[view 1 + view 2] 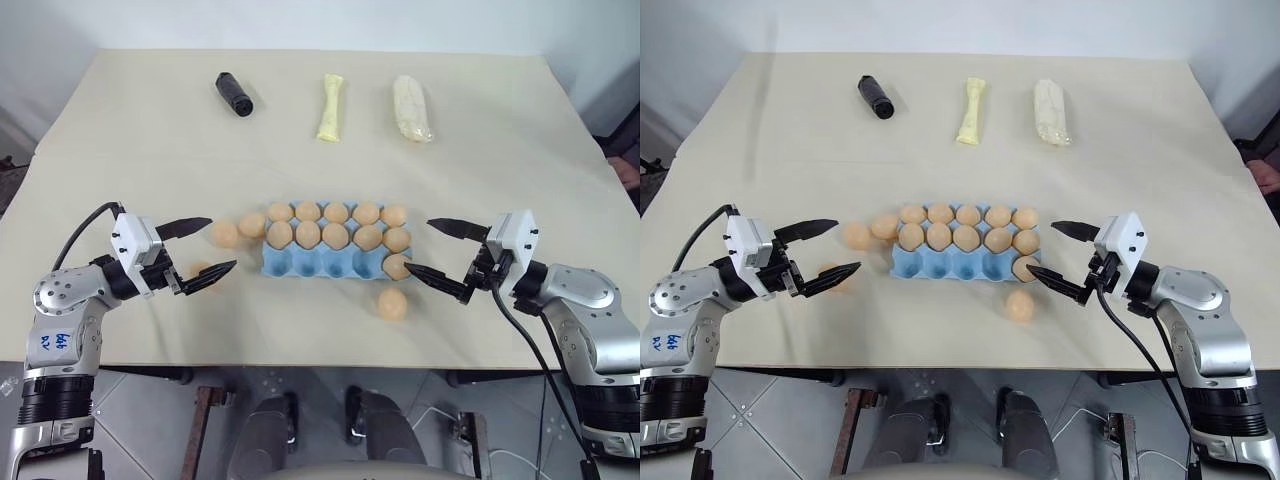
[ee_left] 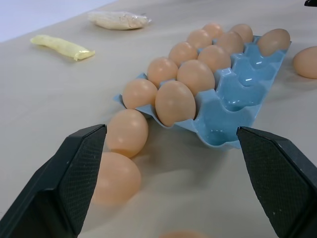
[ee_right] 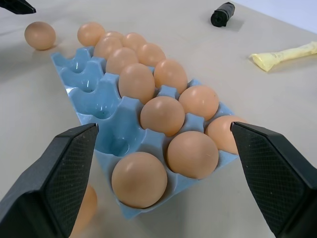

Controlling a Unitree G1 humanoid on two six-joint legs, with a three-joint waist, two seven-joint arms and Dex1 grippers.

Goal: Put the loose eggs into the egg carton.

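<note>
Jaws wide on left gripper (image 1: 205,247) and right gripper (image 1: 433,250), nothing held. Egg carton (image 1: 325,263) mid-surface (image 1: 150,150); loose eggs (image 1: 392,303) at its 5 and 9 o'clock.

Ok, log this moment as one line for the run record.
left gripper: open, empty | right gripper: open, empty | light blue moulded egg carton: near row mostly empty | tan loose eggs: some on beige table

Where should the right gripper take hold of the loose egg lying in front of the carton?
Probably across the middle of the egg, coming from above: it lies free on the table, apart from the egg carton, so both sides are reachable. The right gripper is open.
</note>
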